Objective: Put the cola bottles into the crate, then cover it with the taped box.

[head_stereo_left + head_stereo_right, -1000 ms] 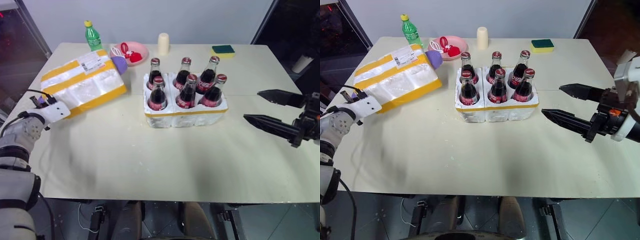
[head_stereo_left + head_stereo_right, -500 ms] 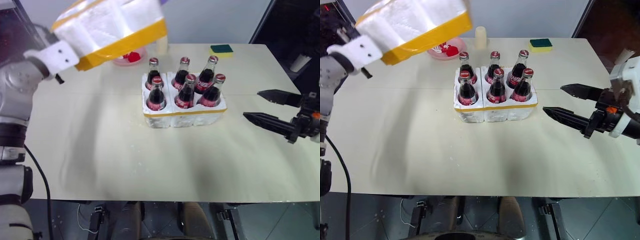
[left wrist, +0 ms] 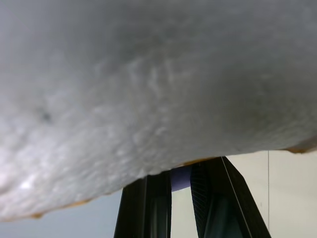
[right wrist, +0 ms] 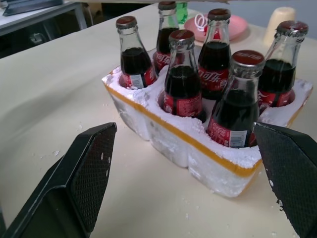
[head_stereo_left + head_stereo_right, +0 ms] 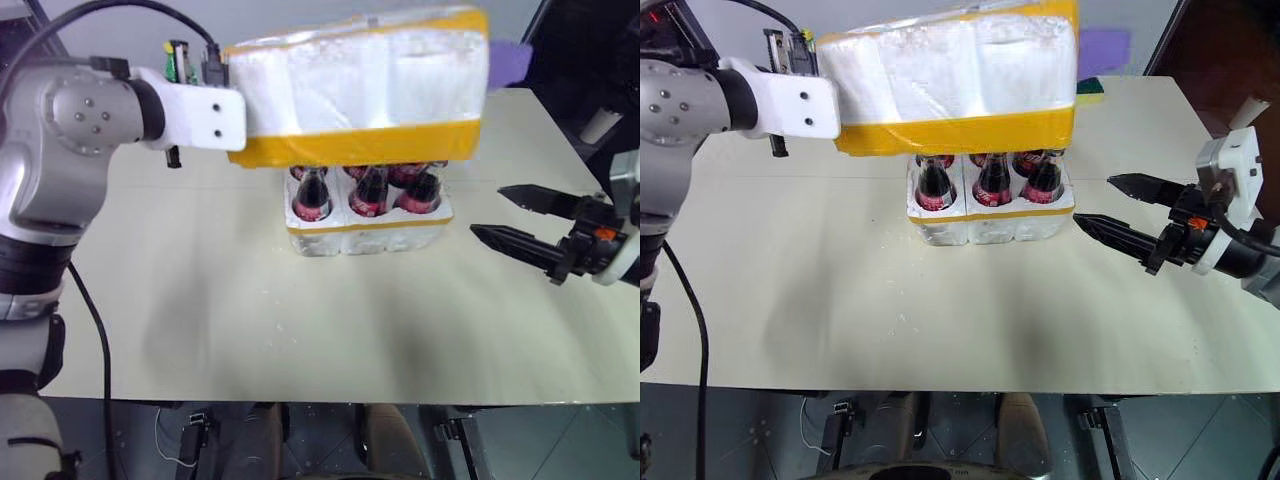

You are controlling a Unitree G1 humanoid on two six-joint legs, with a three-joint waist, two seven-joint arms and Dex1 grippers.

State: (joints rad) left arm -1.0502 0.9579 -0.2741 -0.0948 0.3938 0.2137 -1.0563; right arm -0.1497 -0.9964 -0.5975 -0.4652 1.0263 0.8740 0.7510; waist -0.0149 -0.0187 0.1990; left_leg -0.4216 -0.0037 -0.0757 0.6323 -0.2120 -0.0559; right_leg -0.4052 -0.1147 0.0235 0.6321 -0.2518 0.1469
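- The left gripper (image 5: 235, 110) is clamped on one end of the taped box (image 5: 365, 85), holding it in the air just above the crate (image 5: 370, 228).
- All six cola bottles (image 4: 183, 79) stand in the crate's wells.
- The right gripper (image 5: 1110, 208), fingers spread wide and empty, hovers just right of the crate.

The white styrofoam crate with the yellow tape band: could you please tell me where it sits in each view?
Left eye view: white styrofoam crate centre, beneath the raised taped styrofoam box.
Right eye view: centre, under that box.
Left wrist view: crate not visible; the foam filling it is the taped box.
Right wrist view: middle.
Shared landmark: red-capped cola bottles.
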